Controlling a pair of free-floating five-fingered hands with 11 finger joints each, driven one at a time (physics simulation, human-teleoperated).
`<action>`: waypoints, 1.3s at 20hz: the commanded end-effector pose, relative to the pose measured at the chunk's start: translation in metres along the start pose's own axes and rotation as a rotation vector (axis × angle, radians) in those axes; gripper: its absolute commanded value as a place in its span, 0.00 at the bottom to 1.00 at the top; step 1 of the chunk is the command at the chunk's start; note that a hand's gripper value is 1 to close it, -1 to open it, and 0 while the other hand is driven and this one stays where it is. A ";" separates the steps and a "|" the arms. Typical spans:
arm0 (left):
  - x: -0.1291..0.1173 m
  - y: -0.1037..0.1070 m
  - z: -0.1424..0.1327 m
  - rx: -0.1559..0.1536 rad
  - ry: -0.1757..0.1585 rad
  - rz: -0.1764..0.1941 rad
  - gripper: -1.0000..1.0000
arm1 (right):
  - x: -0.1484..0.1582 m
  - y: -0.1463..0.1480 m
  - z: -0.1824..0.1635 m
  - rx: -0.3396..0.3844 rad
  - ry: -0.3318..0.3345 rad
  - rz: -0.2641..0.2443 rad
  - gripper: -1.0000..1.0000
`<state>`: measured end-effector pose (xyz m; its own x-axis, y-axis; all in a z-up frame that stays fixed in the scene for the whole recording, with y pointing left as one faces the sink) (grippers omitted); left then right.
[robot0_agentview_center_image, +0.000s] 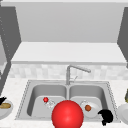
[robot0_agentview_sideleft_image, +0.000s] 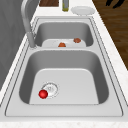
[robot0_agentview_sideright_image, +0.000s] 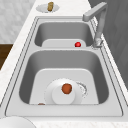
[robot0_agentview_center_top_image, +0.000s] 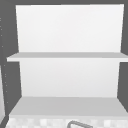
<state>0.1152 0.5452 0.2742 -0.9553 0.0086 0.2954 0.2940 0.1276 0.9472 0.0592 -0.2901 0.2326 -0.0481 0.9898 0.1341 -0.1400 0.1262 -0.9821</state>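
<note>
Our right hand (robot0_agentview_center_image: 106, 117) hangs in the air out in front of the counter, well away from the sink's rim; it only overlaps the front right corner in the front view. It reads as a dark lump there, and we cannot tell whether it is spread wide or closed. It holds nothing that we can see. The thing nearest to it is the white plate (robot0_agentview_center_image: 93, 113) lying on the floor of the right basin, with a round brown piece of food (robot0_agentview_center_image: 88, 108) on it. From the left side we see a second brown piece (robot0_agentview_sideleft_image: 77, 40) in that same basin.

Our left hand (robot0_agentview_center_image: 2, 100) sits at the far left, where in the front view it overlaps a counter plate (robot0_agentview_center_image: 3, 112) that carries a bread roll (robot0_agentview_center_image: 5, 105). Again, we cannot tell how it is set.

A small red ball (robot0_agentview_center_image: 45, 99) rests in the left basin, touching the drain (robot0_agentview_center_image: 51, 103). A large red ball (robot0_agentview_center_image: 67, 115) covers the front rim in the front view, and we cannot say where it actually sits.

As we judge it, the risk lies on the right. The hand is well away from the rim, but a careless reach could strike the steel edge or tip the basin plate and send the brown piece rolling off. Another plate (robot0_agentview_center_image: 123, 113) and a bottle (robot0_agentview_center_image: 126, 96) stand on the counter beside the sink, and a sideways sweep there could topple the bottle
</note>
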 end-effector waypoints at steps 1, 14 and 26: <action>-0.017 0.001 0.008 0.001 -0.009 0.052 0.00 | 0.000 0.000 0.000 0.000 0.000 0.000 0.50; -0.041 -0.026 0.018 -0.026 -0.030 0.005 0.00 | 0.000 0.000 0.000 0.000 0.000 0.000 0.50; -0.073 -0.050 0.033 -0.013 -0.036 0.062 0.00 | 0.000 0.000 0.000 0.000 0.000 0.000 0.50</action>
<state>0.1617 0.5621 0.2124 -0.9541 0.0146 0.2992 0.2986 0.1267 0.9459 0.0592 -0.2901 0.2326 -0.0481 0.9898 0.1341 -0.1400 0.1262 -0.9821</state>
